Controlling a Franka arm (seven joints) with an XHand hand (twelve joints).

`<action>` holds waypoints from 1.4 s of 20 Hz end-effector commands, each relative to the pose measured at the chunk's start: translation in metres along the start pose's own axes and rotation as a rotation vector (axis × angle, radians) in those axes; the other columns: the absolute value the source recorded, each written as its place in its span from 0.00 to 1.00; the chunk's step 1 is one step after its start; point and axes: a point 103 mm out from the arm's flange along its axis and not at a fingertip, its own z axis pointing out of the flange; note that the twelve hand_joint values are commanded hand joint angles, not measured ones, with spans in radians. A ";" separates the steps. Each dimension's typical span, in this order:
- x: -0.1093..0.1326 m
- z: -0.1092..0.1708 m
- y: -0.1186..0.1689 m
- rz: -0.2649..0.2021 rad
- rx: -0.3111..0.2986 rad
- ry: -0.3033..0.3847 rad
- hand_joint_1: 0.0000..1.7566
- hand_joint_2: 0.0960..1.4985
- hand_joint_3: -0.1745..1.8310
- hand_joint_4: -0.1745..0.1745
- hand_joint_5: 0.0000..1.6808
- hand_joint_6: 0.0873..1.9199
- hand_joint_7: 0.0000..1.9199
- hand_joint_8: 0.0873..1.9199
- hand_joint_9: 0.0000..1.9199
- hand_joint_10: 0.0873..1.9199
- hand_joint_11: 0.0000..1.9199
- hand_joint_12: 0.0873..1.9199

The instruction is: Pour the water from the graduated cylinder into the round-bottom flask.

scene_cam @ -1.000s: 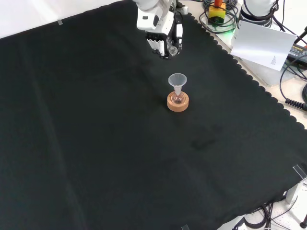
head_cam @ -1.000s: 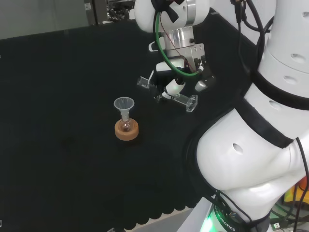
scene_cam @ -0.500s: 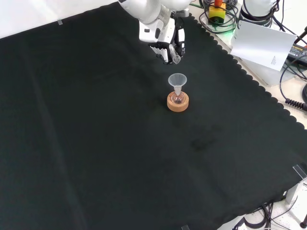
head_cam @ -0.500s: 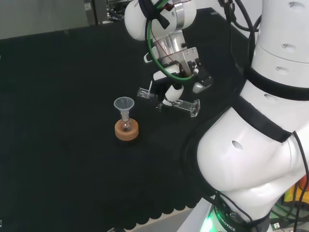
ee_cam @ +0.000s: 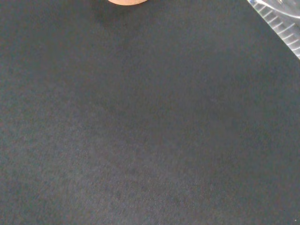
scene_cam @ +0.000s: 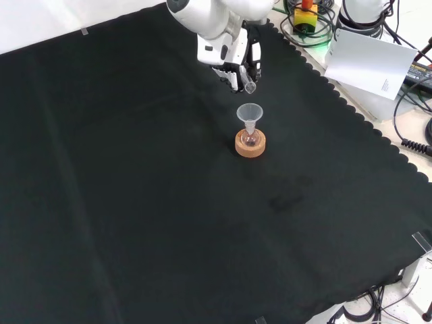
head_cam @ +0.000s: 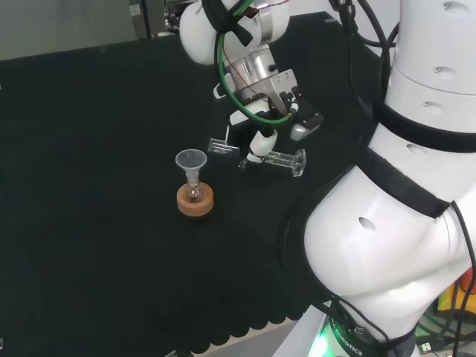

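While the robot hand (head_cam: 262, 128) grips the cylinder (head_cam: 256, 155) almost level, right of the funnel (head_cam: 191, 159) topping the flask (head_cam: 195, 193), I must centre its lip before tilting.

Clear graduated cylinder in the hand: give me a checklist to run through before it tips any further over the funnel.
1. Black and white hand curled round the clear graduated cylinder: ok.
2. Cylinder lying nearly level above the black cloth: ok.
3. Cylinder's mouth over the clear plastic funnel: not ok; in the head view it is right of the rim.
4. Funnel upright in the small round-bottom flask: ok.
5. Flask seated in the cork ring: ok.
6. Water in the cylinder: cannot tell.
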 end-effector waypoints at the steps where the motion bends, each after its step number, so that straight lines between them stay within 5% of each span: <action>1: 0.008 -0.008 0.010 0.014 0.049 -0.035 0.65 0.75 0.05 0.16 0.60 0.49 0.68 0.10 0.76 0.00 0.72 0.32; 28: 0.022 -0.031 0.017 0.094 0.237 -0.123 0.65 0.76 0.04 0.15 0.59 0.50 0.69 0.09 0.77 0.00 0.72 0.32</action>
